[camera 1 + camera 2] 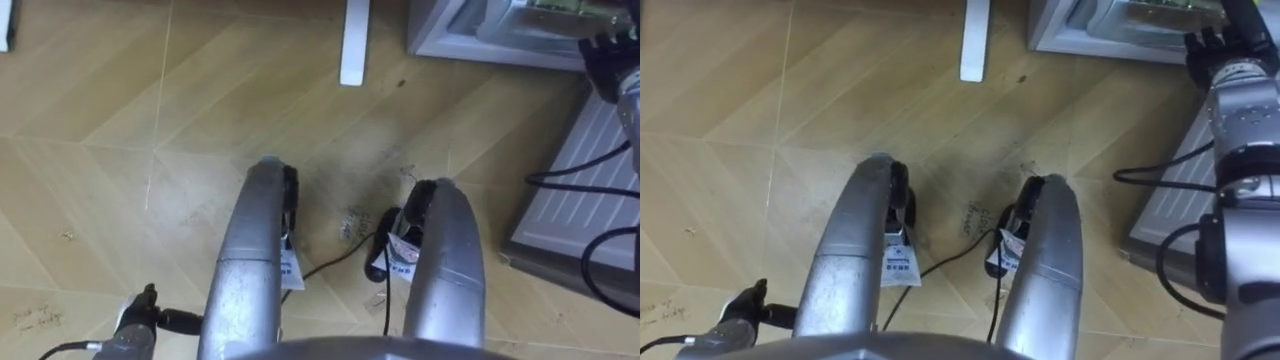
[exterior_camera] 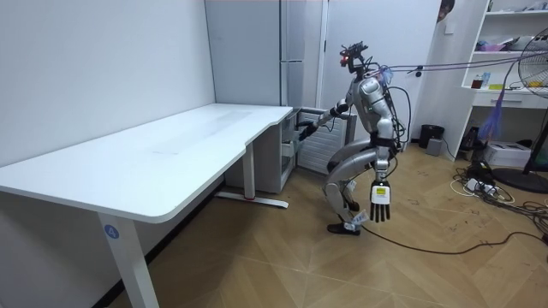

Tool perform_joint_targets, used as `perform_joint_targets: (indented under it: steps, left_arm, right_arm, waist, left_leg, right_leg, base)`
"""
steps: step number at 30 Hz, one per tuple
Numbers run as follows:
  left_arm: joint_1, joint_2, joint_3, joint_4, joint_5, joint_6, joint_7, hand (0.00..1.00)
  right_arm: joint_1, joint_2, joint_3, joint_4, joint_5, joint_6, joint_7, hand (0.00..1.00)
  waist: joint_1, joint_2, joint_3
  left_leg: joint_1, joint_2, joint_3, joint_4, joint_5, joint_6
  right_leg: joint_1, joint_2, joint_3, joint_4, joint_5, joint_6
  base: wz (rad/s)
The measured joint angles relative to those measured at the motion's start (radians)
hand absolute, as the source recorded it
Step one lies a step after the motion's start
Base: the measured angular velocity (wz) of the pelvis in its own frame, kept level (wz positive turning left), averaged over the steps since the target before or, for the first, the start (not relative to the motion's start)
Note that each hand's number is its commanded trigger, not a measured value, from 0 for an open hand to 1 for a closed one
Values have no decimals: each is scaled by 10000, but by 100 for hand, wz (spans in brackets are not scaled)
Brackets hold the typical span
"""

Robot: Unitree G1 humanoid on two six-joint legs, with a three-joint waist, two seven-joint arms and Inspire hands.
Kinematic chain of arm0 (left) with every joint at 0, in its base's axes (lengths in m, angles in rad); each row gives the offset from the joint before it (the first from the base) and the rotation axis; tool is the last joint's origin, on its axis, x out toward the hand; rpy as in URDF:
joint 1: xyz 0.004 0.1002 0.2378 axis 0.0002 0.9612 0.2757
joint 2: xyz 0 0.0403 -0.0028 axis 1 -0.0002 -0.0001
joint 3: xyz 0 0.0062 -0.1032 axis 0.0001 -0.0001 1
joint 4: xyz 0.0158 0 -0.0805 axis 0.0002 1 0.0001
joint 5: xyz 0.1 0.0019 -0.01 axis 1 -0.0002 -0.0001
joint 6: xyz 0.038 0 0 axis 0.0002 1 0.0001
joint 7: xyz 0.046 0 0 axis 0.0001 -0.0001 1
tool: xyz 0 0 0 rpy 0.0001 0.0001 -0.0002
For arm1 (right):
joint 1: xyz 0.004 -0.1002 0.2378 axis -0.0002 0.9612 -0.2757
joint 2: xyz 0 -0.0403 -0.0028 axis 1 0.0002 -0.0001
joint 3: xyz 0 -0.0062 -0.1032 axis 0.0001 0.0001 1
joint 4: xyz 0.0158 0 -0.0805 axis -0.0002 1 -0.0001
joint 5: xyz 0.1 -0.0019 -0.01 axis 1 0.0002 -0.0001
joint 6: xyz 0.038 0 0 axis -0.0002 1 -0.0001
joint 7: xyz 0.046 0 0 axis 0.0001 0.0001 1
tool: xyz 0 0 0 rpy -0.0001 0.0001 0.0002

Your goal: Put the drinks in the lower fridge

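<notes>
Squarely before the tall grey metal fridge, knees bent, at the far end of the long white smooth-topped desk. Underfoot, pale wooden herringbone floor, matt, scuffed dark between the feet.

Low down, lower fridge compartment standing open, smooth grey rim at the top of the eye views, with a white ribbed panel jutting out on the robot's right. Inside, something pale, too blurred to tell whether drinks.

At that opening, coming in from the right: right hand, dark, against the compartment's front edge, most fingertips showing below the top of the view; cannot tell whether spread, curled or holding anything. Down beside the left knee, well apart from the fridge: left hand, fingers straight and slack, holding nothing.

Tight on the left side: white flat desk foot near the compartment's corner, with a narrow strip of floor between. Open floor behind, toward the room view's right, as far as loose cables and a black standing fan.
</notes>
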Motion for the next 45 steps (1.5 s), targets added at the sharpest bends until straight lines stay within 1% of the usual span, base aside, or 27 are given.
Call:
perform_joint_targets:
  steps: [2, 4, 5, 6, 7, 9, 11, 13, 16, 18, 19, 20, 21, 23, 25, 26, 27, 30, 35, 38, 42, 45]
  left_arm:
    - [142, 38, 70, -148, 46, -30, 0, 0]
    - [310, 105, 74, -173, 38, -214, 2, 0]
    - [458, 167, 90, -227, 2, -267, 2, 0]
    - [635, 213, 207, -306, -18, -304, 5, 0]
    - [705, 233, 263, -306, -19, -316, 19, 0]
    - [970, 335, 272, -301, -18, -320, 73, 0]
    - [1093, 369, 275, -349, -18, -307, 74, 0]
    - [1156, 391, 276, -382, -10, -311, 73, 0]
    - [1158, 397, 279, -395, 30, -401, 72, 0]
    - [1195, 433, 280, -432, 44, -450, 54, 0]
    - [1234, 467, 280, -465, 45, -462, 52, 0]
    - [1298, 532, 280, -527, 63, -460, 48, 0]
    - [1368, 592, 283, -595, 73, -465, 49, 0]
    - [1571, 640, 314, -686, 117, -465, 45, 0]
    - [1744, 644, 462, -816, 147, -434, 18, 0]
    - [1798, 648, 519, -880, 148, -429, 2, 0]
    - [1821, 648, 532, -968, 147, -435, -21, 0]
    - [1834, 650, 530, -1060, 131, -518, -140, 0]
    - [1941, 694, 528, -1213, 142, -592, -223, 0]
    - [2223, 835, 529, -1600, 164, -594, -253, 0]
    - [2667, 1129, 530, -1982, 149, -591, -335, 0]
    - [2694, 1175, 511, -1970, 151, -583, -336, 0]
  right_arm:
    - [-1, -24, 12, -196, 44, -13, -225, 0]
    - [-2, -64, 12, -546, 81, -16, -507, 0]
    - [-8, -112, 12, -760, 114, -43, -727, 0]
    - [-12, -157, 14, -882, 119, -63, -854, 0]
    - [-16, -174, 26, -943, 116, -80, -934, 0]
    - [-158, -198, 360, -988, 107, -231, -1139, 0]
    - [-232, -210, 396, -989, 101, -314, -1320, 0]
    - [-411, -210, 407, -991, 103, -331, -1561, 0]
    - [-682, -210, 489, -1058, 119, -492, -1773, 0]
    - [-725, -214, 502, -1095, 102, -742, -1853, 0]
    - [-725, -214, 502, -1198, 104, -789, -1849, 0]
    - [-740, -216, 500, -1542, 100, -902, -1835, 0]
    - [-744, -197, 487, -1446, 216, -1054, -1873, 0]
    - [-696, -198, 492, -1522, 202, -1084, -1867, 0]
    - [-699, -198, 520, -1522, 186, -1093, -1867, 0]
    - [-699, -203, 519, -1521, 186, -1126, -1867, 0]
    - [-700, -220, 520, -1522, 186, -1213, -1867, 0]
    - [-713, -236, 520, -1522, 191, -1459, -1865, 0]
    - [-713, -240, 535, -1522, 209, -1499, -1865, 0]
    - [-712, -243, 582, -1536, 210, -1514, -1865, 0]
    - [-711, -246, 783, -1535, 197, -1540, -1865, 0]
    - [-625, -248, 901, -1360, 188, -1496, -1864, 0]
  waist:
    - [-13, -48, 1]
    - [-20, -74, 4]
    - [-20, -74, 4]
    - [-15, -86, 0]
    - [-4, -100, 0]
    - [8, -132, 6]
    - [12, -140, 10]
    - [22, -142, 12]
    - [131, -149, 16]
    - [371, -148, 16]
    - [408, -147, 17]
    - [498, -140, 18]
    - [592, -129, 23]
    - [605, -117, 31]
    - [629, -106, 34]
    - [632, -80, 46]
    - [651, -20, 67]
    - [832, 96, 88]
    - [939, 119, 95]
    - [956, 180, 86]
    - [959, 216, 77]
    - [998, 234, 89]
  left_leg:
    - [-21, -24, 46, -2, 0, 1]
    - [-38, -21, 75, -1, -2, -1]
    - [-51, -21, 63, 0, -4, -8]
    - [-51, -30, 55, 0, -5, -15]
    - [-48, -31, 59, 2, -5, -16]
    - [-43, -57, 23, 6, 6, -38]
    - [-43, -84, -12, 9, 6, -47]
    - [-34, -82, -75, 14, 10, -67]
    - [-22, -36, -188, 60, -5, -124]
    - [-20, -22, -360, 182, -69, -233]
    - [-28, -24, -408, 201, -75, -244]
    - [-22, -36, -473, 216, -76, -250]
    - [36, -49, -526, 215, -76, -254]
    - [57, -56, -533, 218, -71, -263]
    - [70, -76, -532, 219, -57, -290]
    - [79, -145, -534, 220, -43, -316]
    - [81, -200, -554, 222, -29, -340]
    - [82, -212, -598, 218, -17, -457]
    - [80, -224, -654, 215, 31, -542]
    - [78, -202, -740, 195, 55, -585]
    - [220, -186, -723, 50, 86, -636]
    - [524, -183, -744, -275, 166, -668]
  right_leg:
    - [-63, -18, 42, 43, -4, 7]
    - [-111, -26, 62, 73, -16, -7]
    - [-118, -59, 35, 88, -31, -23]
    - [-106, -189, 9, 127, -65, -85]
    - [-103, -207, -8, 154, -88, -120]
    - [-79, -284, -74, 209, -161, -189]
    - [-31, -368, -129, 250, -235, -242]
    - [23, -375, -227, 260, -288, -257]
    - [129, -367, -336, 279, -340, -353]
    - [244, -352, -488, 336, -410, -474]
    - [278, -360, -538, 346, -434, -489]
    - [344, -363, -599, 360, -474, -492]
    - [457, -365, -655, 360, -515, -469]
    - [494, -371, -667, 383, -558, -445]
    - [495, -412, -674, 417, -589, -482]
    - [498, -504, -679, 479, -622, -519]
    - [506, -554, -683, 522, -656, -503]
    - [509, -546, -702, 536, -661, -511]
    - [509, -545, -730, 568, -680, -601]
    - [559, -542, -854, 518, -651, -677]
    - [670, -529, -874, 424, -625, -687]
    - [994, -515, -979, 139, -602, -704]
  base:
    - [0]
    - [0]
    - [6]
    - [9]
    - [10]
    - [9]
    - [14]
    - [9]
    - [0]
    - [0]
    - [8]
    - [16]
    - [17]
    - [7]
    - [3]
    - [13]
    - [13]
    - [2]
    - [1]
    - [0]
    - [0]
    - [4]
